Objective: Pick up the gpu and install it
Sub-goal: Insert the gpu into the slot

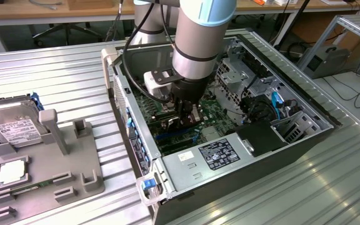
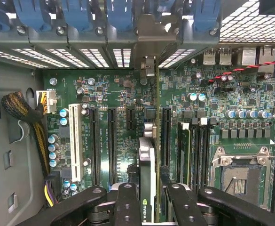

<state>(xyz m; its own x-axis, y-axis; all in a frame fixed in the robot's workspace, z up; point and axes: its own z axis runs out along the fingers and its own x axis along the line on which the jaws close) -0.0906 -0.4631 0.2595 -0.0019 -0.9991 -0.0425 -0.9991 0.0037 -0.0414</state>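
Found tower case [image 1: 192, 187] open on the counter [image 1: 55, 70], arm [image 1: 196, 42] extended down inside the case. Noted jaws closed on the gpu [image 2: 147, 160], held on edge inside the case over the slots of the motherboard [image 2: 113, 94]; contact with a slot not discernible. Judged risks: missing the slot through slight misalignment, snagging the end bracket [image 2: 147, 44] on the case's rear, twisting the card in the grip.

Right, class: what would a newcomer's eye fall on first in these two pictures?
The grey robot arm reaches into the open black computer case at the exterior view's centre. In the wrist view its hand grips the thin black gpu card edge-on above the green motherboard. At the exterior view's left, a silver hard drive rests on a grey holder.
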